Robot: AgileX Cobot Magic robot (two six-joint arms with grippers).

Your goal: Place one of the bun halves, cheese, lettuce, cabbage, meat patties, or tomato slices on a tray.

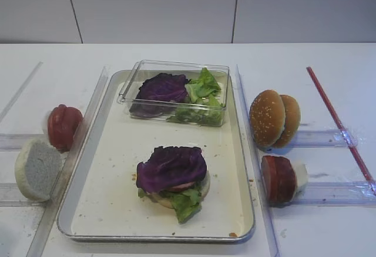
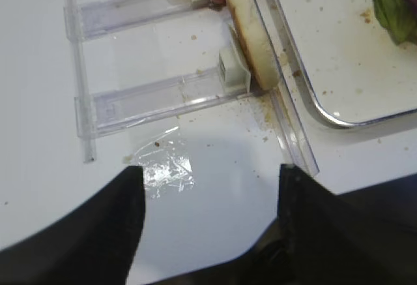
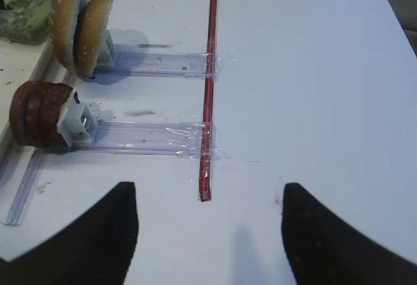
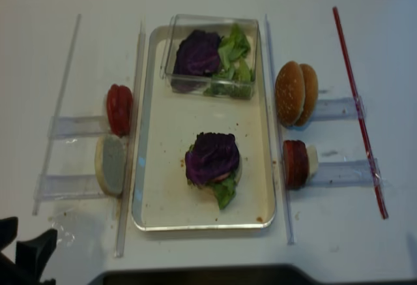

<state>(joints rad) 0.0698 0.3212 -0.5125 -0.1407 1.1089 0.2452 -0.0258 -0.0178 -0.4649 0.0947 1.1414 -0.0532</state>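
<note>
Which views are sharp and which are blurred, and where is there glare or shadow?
First exterior high view: sharp, even light on the tray. Realsense view: softer, washed out. Left wrist view: glare on crumpled clear film. Right wrist view: faint shadow beside the red strip.

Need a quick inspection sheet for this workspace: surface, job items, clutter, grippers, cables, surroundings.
Surface: white table, crumbs near the tray.
Job's things: stack on the tray, purple cabbage on top, lettuce sticking out below. Clear box at the tray's far end holds more cabbage and lettuce. Seeded buns and red slices in right holders; pale bun half and red slices in left holders.
Clutter: red strip, tape scrap.
Grippers: left gripper open and empty; right gripper empty, jaws apart.
Cables: nothing seen.
Surroundings: pale panelled wall.
</note>
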